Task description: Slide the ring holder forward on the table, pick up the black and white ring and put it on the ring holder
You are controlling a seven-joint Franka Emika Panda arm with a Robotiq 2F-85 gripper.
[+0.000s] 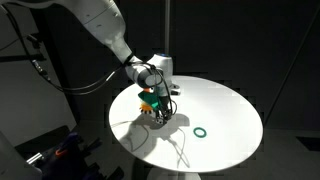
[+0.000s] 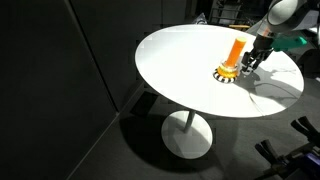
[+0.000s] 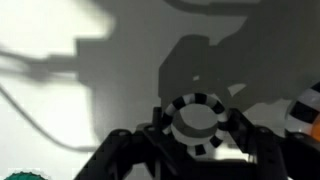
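My gripper [image 3: 197, 135] is shut on the black and white ring [image 3: 197, 118], which sits between the two fingertips in the wrist view. In an exterior view the ring [image 2: 225, 74] is low over the white table, right by the foot of the ring holder [image 2: 235, 50], an upright orange peg, with the gripper [image 2: 247, 64] just beside them. The holder shows at the right edge of the wrist view [image 3: 308, 108] and beside the gripper [image 1: 159, 116] in an exterior view [image 1: 151, 104]. Whether the ring touches the table I cannot tell.
A plain green ring [image 1: 201, 132] lies on the round white table [image 1: 225, 105], away from the gripper. The table [image 2: 180, 50] stands on a single pedestal, with dark surroundings. Cable shadows run across the tabletop near the arm.
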